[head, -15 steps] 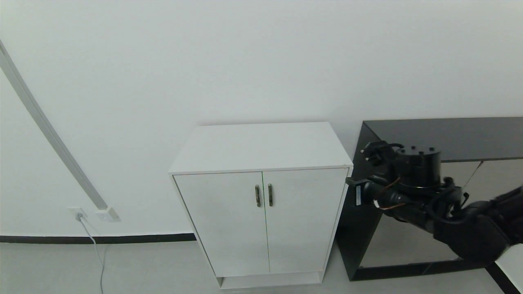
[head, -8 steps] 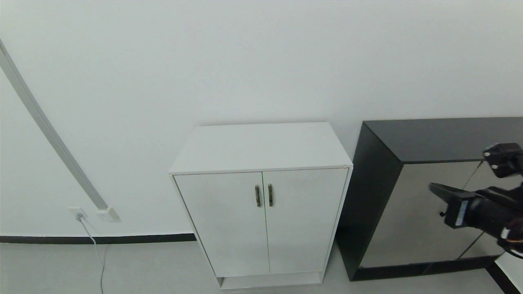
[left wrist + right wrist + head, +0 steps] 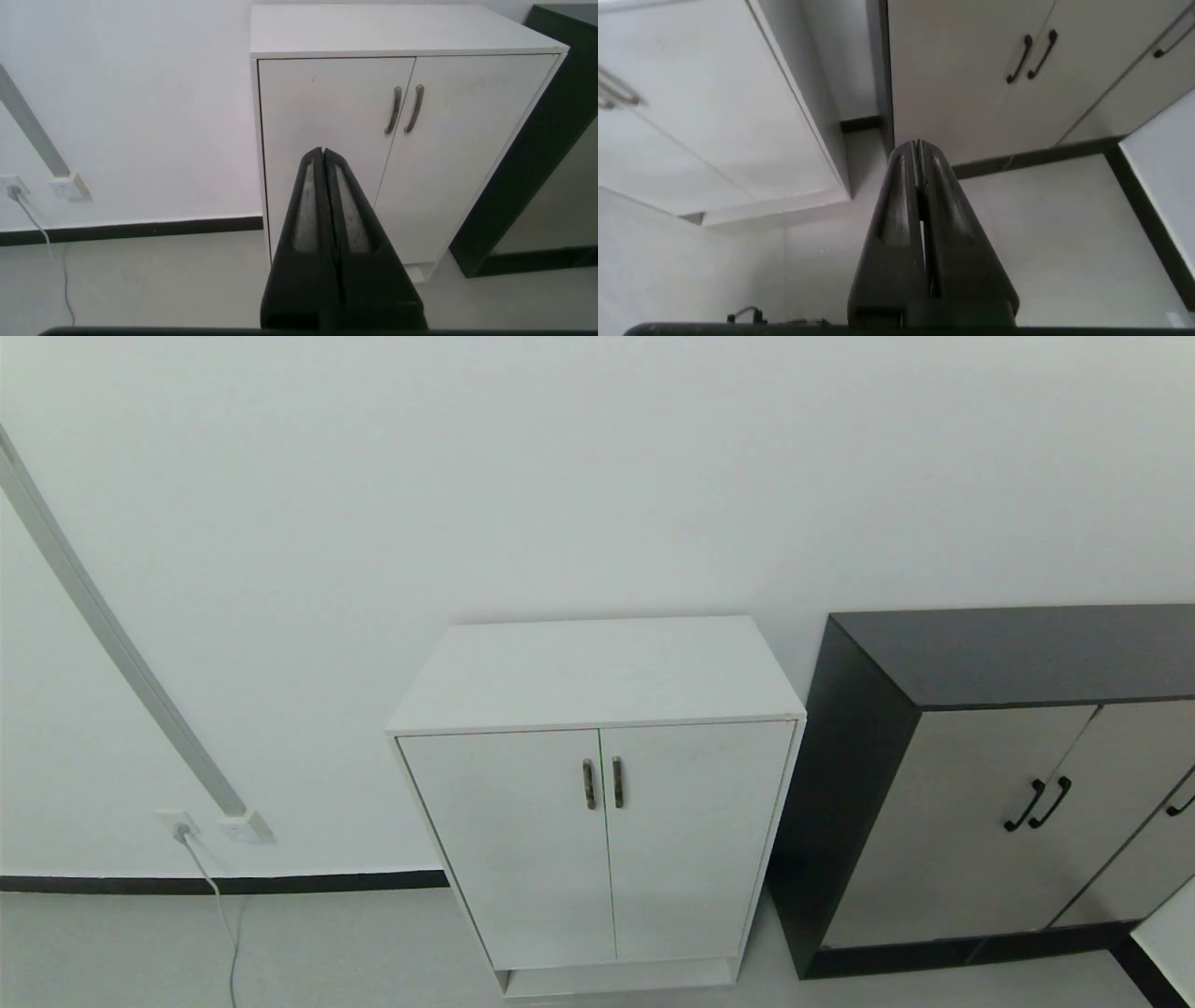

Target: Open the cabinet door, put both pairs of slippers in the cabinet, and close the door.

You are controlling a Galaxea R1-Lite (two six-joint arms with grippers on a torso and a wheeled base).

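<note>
Closed left gripper (image 3: 322, 152) faces the shut white two-door cabinet (image 3: 467, 140); closed right gripper (image 3: 918, 147) faces the black cabinet with grey doors (image 3: 971, 84).

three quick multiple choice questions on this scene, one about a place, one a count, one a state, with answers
1. Where does the black cabinet stand relative to the white cabinet?
A. on its left
B. on top of it
C. on its right

2. How many handles are on the white cabinet?
A. one
B. two
C. four

3. What state are the white cabinet's doors in?
A. both shut
B. one ajar
C. both wide open

Answers:
1. C, in the head view it stands on the floor at the white cabinet's right side.
2. B, one bar handle sits on each door beside the centre seam.
3. A, both doors lie flush with only a thin seam between them.
</note>
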